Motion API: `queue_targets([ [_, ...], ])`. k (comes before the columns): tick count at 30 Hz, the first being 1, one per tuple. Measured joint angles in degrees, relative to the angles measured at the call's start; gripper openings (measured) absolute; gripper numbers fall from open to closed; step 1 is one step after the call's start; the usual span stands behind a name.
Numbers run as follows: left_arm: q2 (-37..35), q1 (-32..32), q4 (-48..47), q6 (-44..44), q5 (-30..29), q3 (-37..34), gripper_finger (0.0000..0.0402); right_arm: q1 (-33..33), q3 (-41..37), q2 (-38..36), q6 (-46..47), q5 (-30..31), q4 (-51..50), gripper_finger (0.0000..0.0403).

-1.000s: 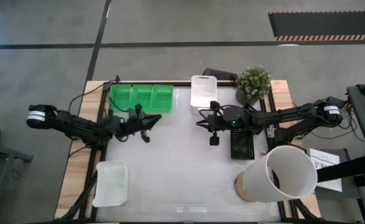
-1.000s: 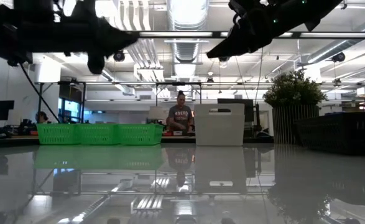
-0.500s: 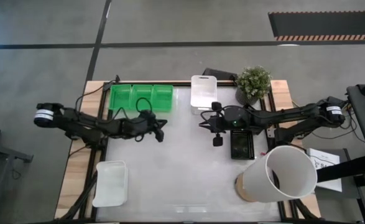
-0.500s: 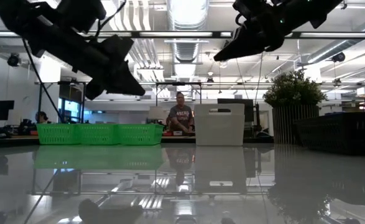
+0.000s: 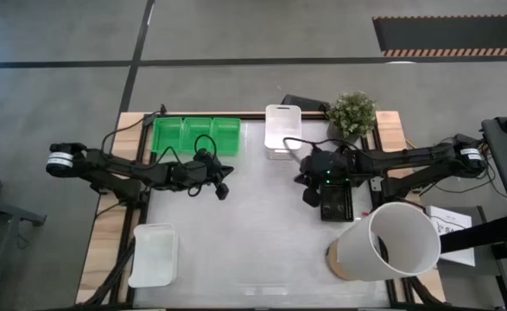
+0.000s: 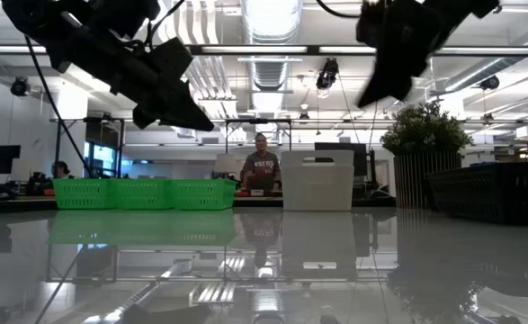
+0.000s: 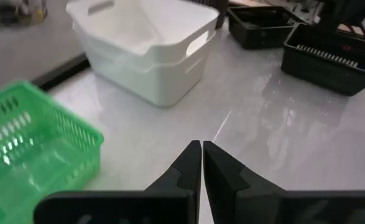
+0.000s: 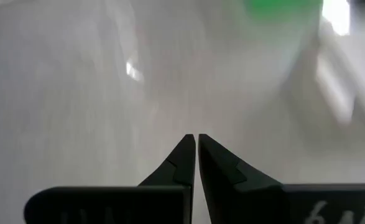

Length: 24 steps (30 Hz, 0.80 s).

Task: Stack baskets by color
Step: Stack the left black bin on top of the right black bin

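A row of three green baskets stands on its bottoms at the table's far left. Two stacked white baskets stand at the far middle and another near the front left corner. A black basket stands on the right. My left gripper hovers shut just in front of the green row, slanting down toward the table's middle; its wrist view shows the stacked white baskets and a green one ahead. My right gripper hovers shut beside the black basket's left side, above bare table.
A large white cylinder stands upright at the front right. A potted plant stands at the far right corner. A second black basket shows behind the first. A person sits beyond the table.
My left gripper has gone toward the table's right and tipped from about level to slanting down. My right gripper has gone toward the right edge, nearer the black basket, rolling and tipping more steeply down. Both have stayed shut. No basket has moved.
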Motion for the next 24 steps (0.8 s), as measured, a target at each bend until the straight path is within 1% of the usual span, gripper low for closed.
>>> queue_targets([
  [3, 0.0, 0.0, 2.2, 4.6, -0.1, 0.0, 0.0000, 0.7, 3.3, 1.5, 11.6, -0.3, -12.9, 0.0013],
  [7, -0.2, 0.0, 4.7, 9.6, -0.3, -0.1, 0.0000, 0.9, 7.4, 4.3, 27.6, 0.7, -26.4, 0.0013],
  [10, -0.3, 0.0, 5.3, 11.9, -0.4, -0.1, 0.0000, 0.8, 8.4, 5.9, 33.4, 1.0, -32.6, 0.0013],
  [14, -0.3, 0.0, 5.2, 12.3, -0.4, -0.1, 0.0000, 0.9, 7.7, 7.3, 38.0, 0.2, -33.8, 0.0028],
  [19, -0.3, 0.0, 4.8, 13.0, -0.4, -0.2, 0.0000, 0.8, 7.6, 10.9, 42.4, 1.6, -33.8, 0.0081],
  [24, -0.3, 0.0, 4.8, 13.9, -0.4, -0.2, 0.0000, 0.8, 7.8, 16.0, 42.8, 2.6, -33.8, 0.0127],
])
